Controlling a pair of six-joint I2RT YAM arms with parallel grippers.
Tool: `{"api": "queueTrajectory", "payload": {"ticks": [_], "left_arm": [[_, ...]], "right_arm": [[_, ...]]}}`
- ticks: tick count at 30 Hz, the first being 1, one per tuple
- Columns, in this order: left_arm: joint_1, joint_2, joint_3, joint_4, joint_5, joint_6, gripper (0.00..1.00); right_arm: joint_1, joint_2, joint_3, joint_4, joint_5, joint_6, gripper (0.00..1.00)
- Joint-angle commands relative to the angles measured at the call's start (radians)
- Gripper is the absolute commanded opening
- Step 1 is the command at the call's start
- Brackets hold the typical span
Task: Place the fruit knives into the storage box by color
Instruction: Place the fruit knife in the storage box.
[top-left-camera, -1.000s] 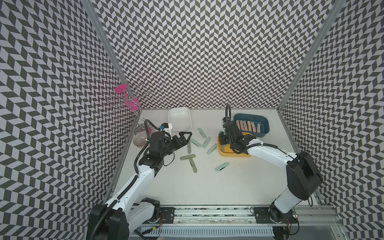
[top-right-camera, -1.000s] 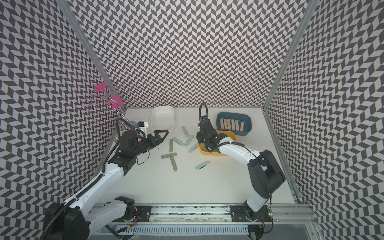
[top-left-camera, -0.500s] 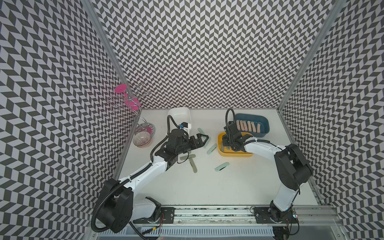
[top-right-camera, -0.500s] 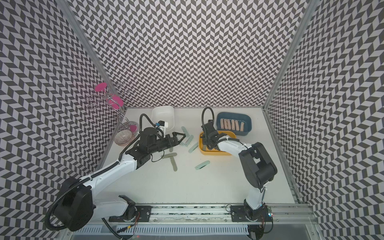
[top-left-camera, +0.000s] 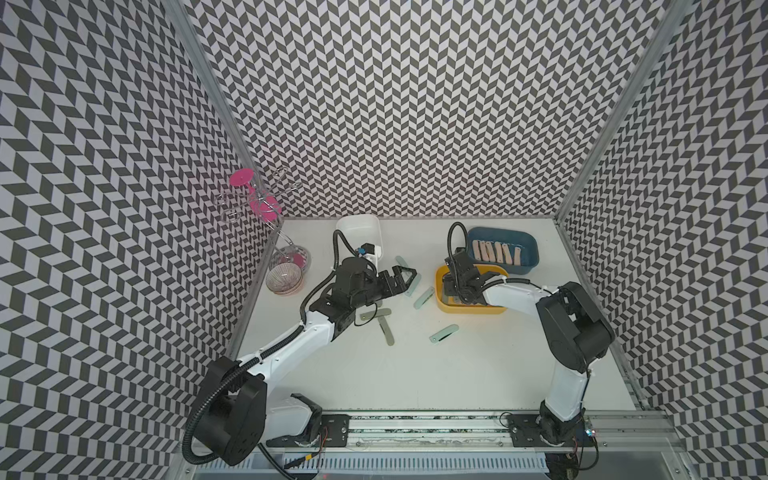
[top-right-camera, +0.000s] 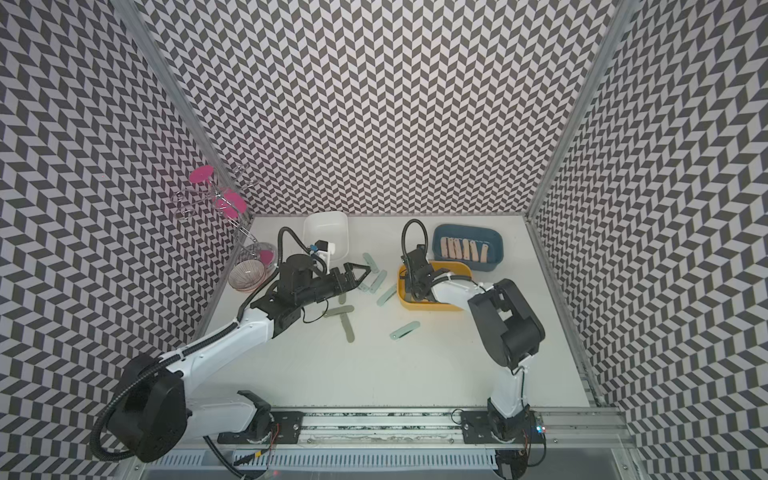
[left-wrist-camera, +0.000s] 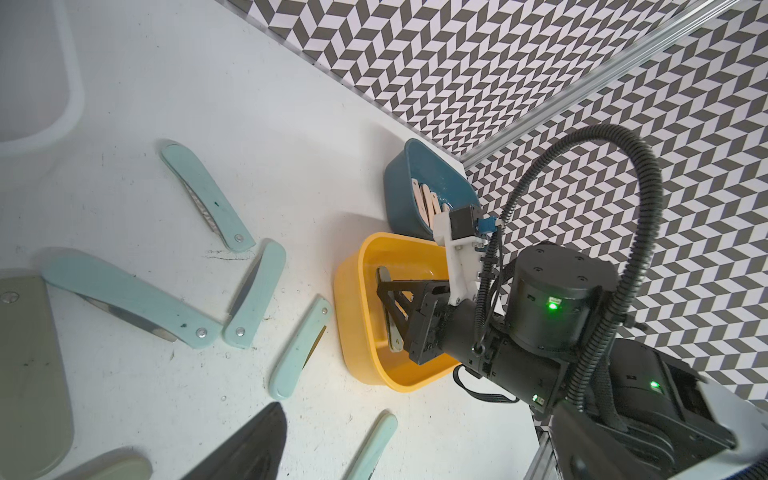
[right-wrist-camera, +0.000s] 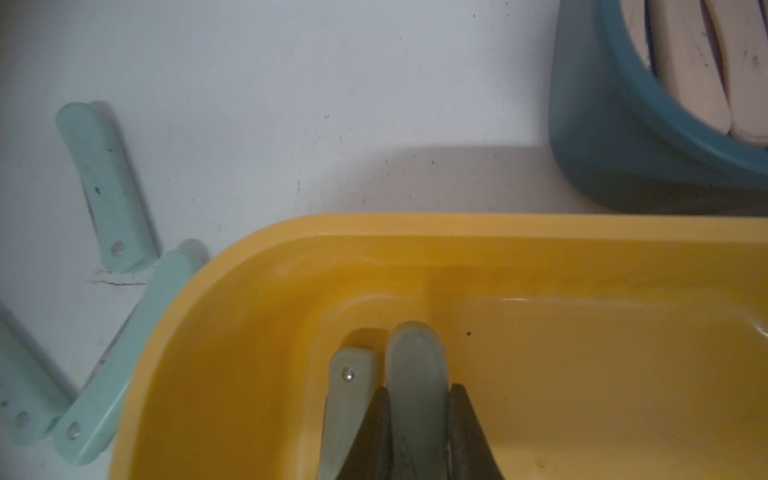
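In the glossy yellow tub (right-wrist-camera: 498, 227) sits a smooth, round-tipped olive knife (right-wrist-camera: 417, 370).

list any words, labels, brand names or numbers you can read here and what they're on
None can be read.
The mint knives, the olive knife in the right end effector, and the yellow box, blue box and white box bear no print.
The right arm shows only green lights, no lettering.

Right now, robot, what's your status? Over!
Left gripper open, by the loose mint knives. Right gripper shut on a grey-green knife inside the yellow box. Second knife lying right beside it.
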Motion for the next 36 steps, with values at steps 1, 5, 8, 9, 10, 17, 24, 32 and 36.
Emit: {"api": "queueTrajectory", "payload": {"ticks": [1, 5, 8, 9, 10, 17, 24, 32, 36], "left_arm": [[-0.005, 0.007, 0.022, 0.035, -0.008, 0.005, 1.00], [-0.006, 0.005, 0.019, 0.037, -0.008, 0.005, 1.00], [-0.005, 0.006, 0.019, 0.038, -0.007, 0.004, 1.00], [-0.005, 0.005, 0.019, 0.038, -0.008, 0.003, 1.00], [-0.005, 0.005, 0.018, 0.039, -0.008, 0.003, 1.00], [-0.006, 0.004, 0.018, 0.038, -0.006, 0.003, 1.00], [-0.005, -0.021, 0.003, 0.026, -0.012, 0.008, 1.00], [-0.002, -0.110, -0.050, -0.024, -0.048, 0.032, 1.00], [0.008, -0.167, -0.091, -0.054, -0.065, 0.044, 1.00]], "right_arm": [[-0.006, 0.021, -0.001, 0.049, 0.025, -0.003, 0.15], [-0.008, 0.035, 0.001, 0.055, 0.028, -0.009, 0.15], [-0.008, 0.045, 0.004, 0.055, 0.029, -0.011, 0.16], [-0.008, 0.049, 0.005, 0.053, 0.030, -0.012, 0.16], [-0.009, 0.052, 0.007, 0.053, 0.029, -0.011, 0.17], [-0.017, 0.053, 0.020, 0.040, 0.022, -0.010, 0.29], [-0.040, -0.040, 0.034, 0.008, -0.011, -0.014, 0.38], [-0.041, -0.197, 0.050, -0.036, -0.101, -0.028, 0.44], [-0.035, -0.254, 0.040, -0.037, -0.196, -0.031, 0.48]]}}
